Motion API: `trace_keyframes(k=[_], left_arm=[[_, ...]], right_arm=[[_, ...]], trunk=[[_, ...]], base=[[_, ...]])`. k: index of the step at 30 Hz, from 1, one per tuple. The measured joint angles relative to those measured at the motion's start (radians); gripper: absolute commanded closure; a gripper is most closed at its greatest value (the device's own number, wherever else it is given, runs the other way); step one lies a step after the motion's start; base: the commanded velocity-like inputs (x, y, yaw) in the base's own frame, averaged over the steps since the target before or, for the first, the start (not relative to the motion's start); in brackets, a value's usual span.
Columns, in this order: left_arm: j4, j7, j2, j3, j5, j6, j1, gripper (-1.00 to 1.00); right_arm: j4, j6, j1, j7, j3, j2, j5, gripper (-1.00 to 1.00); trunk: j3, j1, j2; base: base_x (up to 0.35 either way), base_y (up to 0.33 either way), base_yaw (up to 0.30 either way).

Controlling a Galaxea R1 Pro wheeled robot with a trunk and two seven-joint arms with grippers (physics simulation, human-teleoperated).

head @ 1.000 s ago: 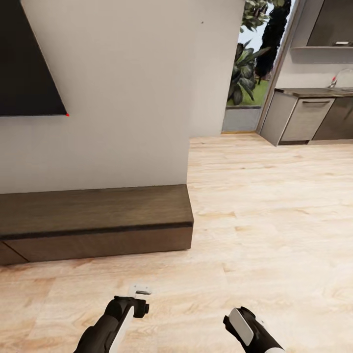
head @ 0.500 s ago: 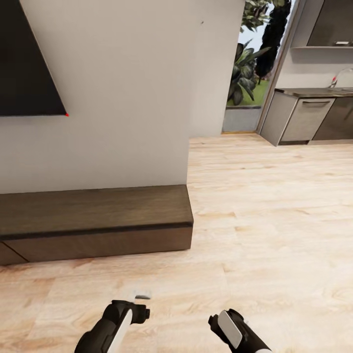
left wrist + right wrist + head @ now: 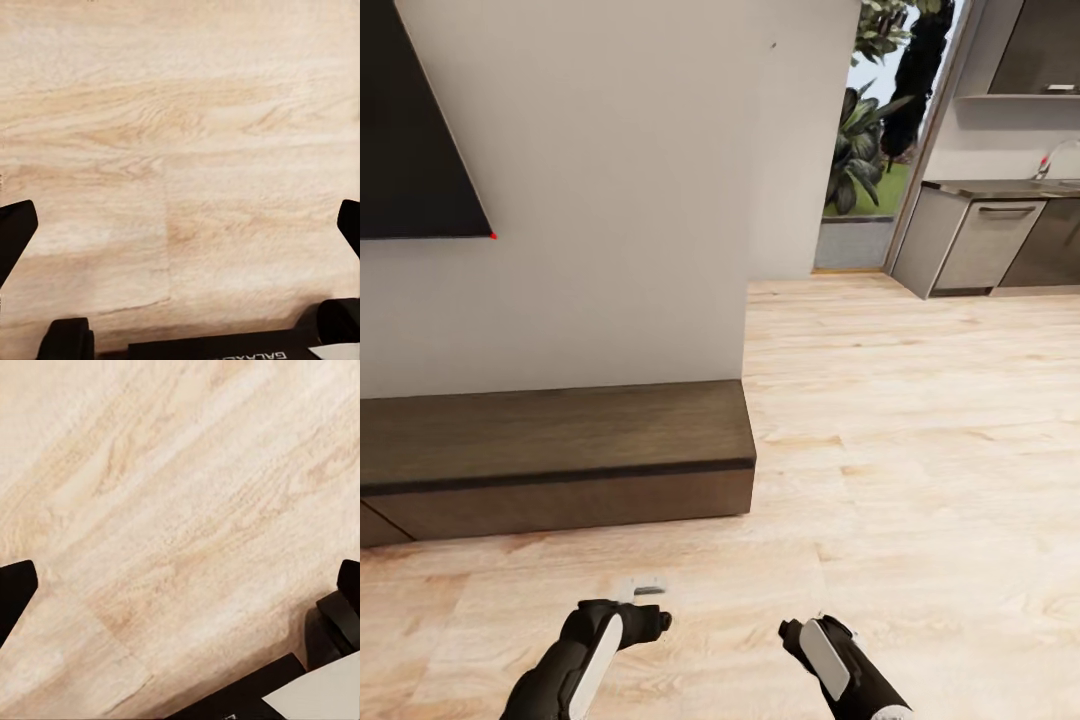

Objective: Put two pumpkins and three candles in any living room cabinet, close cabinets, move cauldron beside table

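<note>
Both grippers hang low and empty, left gripper (image 3: 645,600) at 7 o'clock, right gripper (image 3: 800,632) at 5, tucked for driving, you'd judge. Your cabinet (image 3: 560,455) sits shut at 9 o'clock. Each wrist view shows spread fingertips (image 3: 15,225) (image 3: 15,581) over bare wooden floor (image 3: 180,150).

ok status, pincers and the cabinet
Left pincer open, empty. Right pincer open, empty. Cabinet ahead-left, shut. Bare floor between.

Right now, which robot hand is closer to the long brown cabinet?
Left. The left gripper hangs just in front of the cabinet; the right gripper sits past its right end.
</note>
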Motion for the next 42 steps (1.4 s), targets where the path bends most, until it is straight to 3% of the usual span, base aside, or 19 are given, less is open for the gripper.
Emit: trace_keyframes(k=[5, 6, 7, 12, 20, 24, 27, 29, 33, 36, 42], left_arm=[[-0.028, -0.028, 0.028, 0.028, 0.001, 0.028, 0.0, -1.0], [-0.039, -0.251, 0.055, 0.118, -0.001, 0.136, -0.001, -1.0], [-0.043, -0.276, 0.059, 0.124, 0.001, 0.16, 0.0, -1.0], [-0.073, -0.389, 0.066, 0.146, 0.001, 0.221, 0.0, -1.0], [-0.079, -0.482, 0.069, 0.174, 0.001, 0.257, 0.0, -1.0], [-0.079, -0.543, 0.073, 0.225, 0.001, 0.274, 0.0, -1.0], [-0.079, -0.611, 0.085, 0.285, 0.001, 0.291, 0.0, -1.0], [-0.079, -0.648, 0.097, 0.304, 0.0, 0.294, 0.0, -1.0], [-0.076, -0.725, 0.138, 0.318, 0.004, 0.296, 0.0, -1.0], [-0.073, -0.783, 0.146, 0.325, 0.007, 0.295, 0.0, -1.0], [-0.072, -0.816, 0.151, 0.337, 0.008, 0.292, 0.0, -1.0]], right_arm=[[-0.028, -0.026, -0.008, 0.028, 0.0, 0.013, -0.029, -1.0], [-0.106, -0.062, -0.008, 0.33, 0.004, 0.013, -0.034, -1.0], [-0.162, -0.074, -0.009, 0.391, 0.012, 0.013, -0.033, -1.0], [-0.183, -0.095, -0.009, 0.404, 0.064, 0.013, -0.033, -1.0], [-0.2, -0.09, -0.013, 0.475, 0.065, 0.013, -0.054, -1.0], [-0.192, -0.092, -0.014, 0.525, 0.032, 0.013, -0.142, -1.0], [-0.146, -0.092, -0.014, 0.596, 0.012, 0.013, -0.273, -1.0], [-0.115, -0.093, -0.014, 0.644, 0.007, 0.013, -0.32, -1.0], [-0.084, -0.093, -0.014, 0.683, 0.003, -0.004, -0.35, -1.0], [-0.061, -0.094, -0.014, 0.689, -0.009, -0.008, -0.355, -1.0], [-0.053, -0.095, -0.014, 0.723, -0.023, -0.009, -0.357, -1.0]], trunk=[[0.0, 0.0, 0.0], [0.0, 0.0, 0.0], [0.0, 0.0, 0.0], [0.0, 0.0, 0.0], [0.0, 0.0, 0.0], [0.0, 0.0, 0.0], [0.0, 0.0, 0.0], [0.0, 0.0, 0.0], [0.0, 0.0, 0.0], [0.0, 0.0, 0.0], [0.0, 0.0, 0.0]], base=[[0.0, 0.0, 0.0], [0.0, 0.0, 0.0], [0.0, 0.0, 0.0], [0.0, 0.0, 0.0], [0.0, 0.0, 0.0], [0.0, 0.0, 0.0], [0.007, 0.0, 0.0], [0.126, 0.0, 0.0], [0.235, 0.0, 0.0], [0.074, 0.0, 0.0], [0.133, 0.0, 0.0]])
